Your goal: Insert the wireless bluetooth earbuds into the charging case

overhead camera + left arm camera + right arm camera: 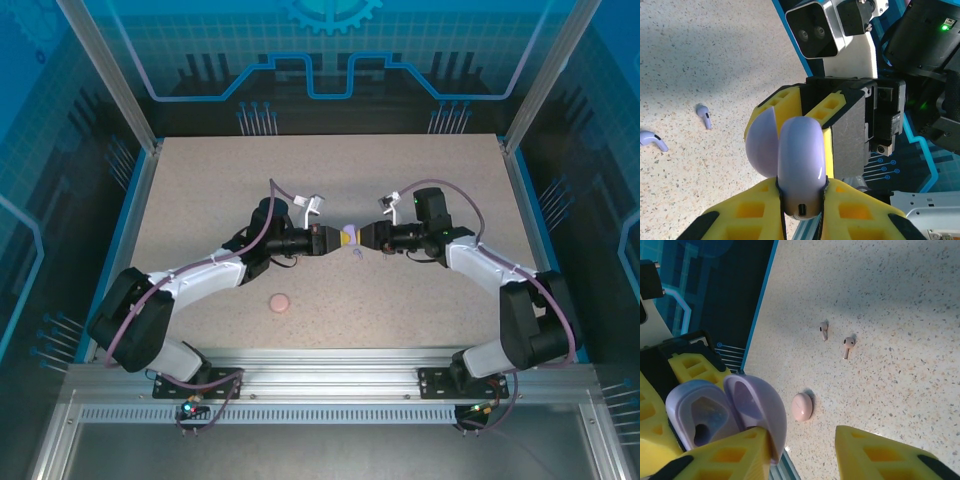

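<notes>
My left gripper (800, 200) is shut on the base of the lilac charging case (800, 160), held up over the table's middle (348, 237). Its lid (756, 412) stands open, and the hollow base (697, 422) looks empty. My right gripper (805, 442) faces it from the other side with its jaws apart, one yellow finger (725, 455) against the lid's inner side and the other well clear. Two lilac earbuds (704, 116) (652, 141) lie on the table. Two pale pink earbuds (824, 330) (847, 346) lie close together farther off.
A shut pink round case (802, 406) (280, 301) lies on the speckled table (200, 200), nearer the left arm. Blue walls and metal posts ring the table. The two arms meet nose to nose at the centre.
</notes>
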